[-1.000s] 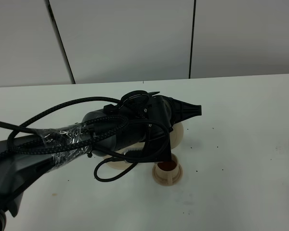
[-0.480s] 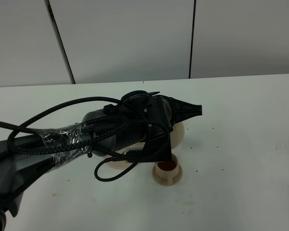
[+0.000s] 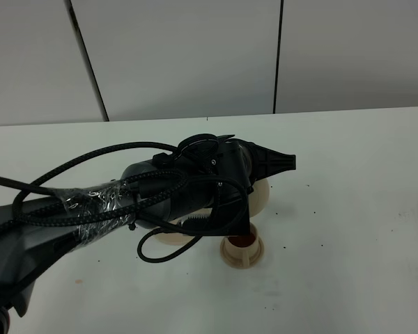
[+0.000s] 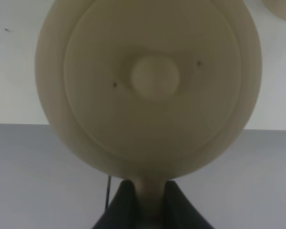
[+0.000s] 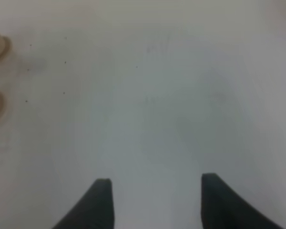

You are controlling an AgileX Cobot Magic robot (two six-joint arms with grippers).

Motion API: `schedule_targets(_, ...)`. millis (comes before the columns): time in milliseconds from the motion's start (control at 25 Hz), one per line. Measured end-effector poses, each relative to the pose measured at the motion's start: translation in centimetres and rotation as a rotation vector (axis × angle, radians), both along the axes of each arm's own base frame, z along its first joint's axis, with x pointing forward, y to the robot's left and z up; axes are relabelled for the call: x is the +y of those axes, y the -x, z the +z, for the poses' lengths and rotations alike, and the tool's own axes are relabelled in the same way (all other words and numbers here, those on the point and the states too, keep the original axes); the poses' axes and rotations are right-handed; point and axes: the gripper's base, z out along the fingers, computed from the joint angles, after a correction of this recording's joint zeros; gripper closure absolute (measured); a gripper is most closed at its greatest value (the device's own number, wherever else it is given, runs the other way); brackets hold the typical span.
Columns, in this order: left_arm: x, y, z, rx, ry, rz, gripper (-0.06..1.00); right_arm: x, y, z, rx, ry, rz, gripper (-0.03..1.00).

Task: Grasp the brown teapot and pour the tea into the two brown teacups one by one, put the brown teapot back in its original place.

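White table (image 3: 348,209) under grey wall panels (image 3: 181,56). Left gripper (image 4: 148,191) is clamped on the loop handle of the brown teapot (image 4: 152,76), whose belly sits just past the fingertips; a teacup (image 3: 242,249) holding dark tea stands below them. Right gripper (image 5: 155,183) hangs above the table, fingers spread, gripping nothing

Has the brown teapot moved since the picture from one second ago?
Yes. Against the unmoved teacup, the brown teapot has shifted slightly to the right in the exterior high view.
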Motion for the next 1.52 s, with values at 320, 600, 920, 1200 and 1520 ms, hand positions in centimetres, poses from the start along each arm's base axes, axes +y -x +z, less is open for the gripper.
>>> schedule_targets(320,-0.06,0.05,0.01,-0.002,-0.002,-0.002,0.78,0.0,0.0,0.0,0.0,0.0,0.0,0.56)
schedule_targets(600,-0.06,0.05,0.01,-0.002,-0.003,-0.003,0.78,0.0,0.0,0.0,0.0,0.0,0.0,0.56)
schedule_targets(920,-0.03,0.02,0.04,-0.007,-0.012,-0.006,0.78,0.0,0.0,0.0,0.0,0.0,0.0,0.56)
schedule_targets(1200,-0.01,-0.03,0.09,-0.016,-0.021,-0.012,0.78,0.0,0.0,0.0,0.0,0.0,0.0,0.56)
schedule_targets(1520,-0.32,0.24,0.09,-0.019,-0.039,-0.038,0.78,0.0,0.0,0.0,0.0,0.0,0.0,0.56)
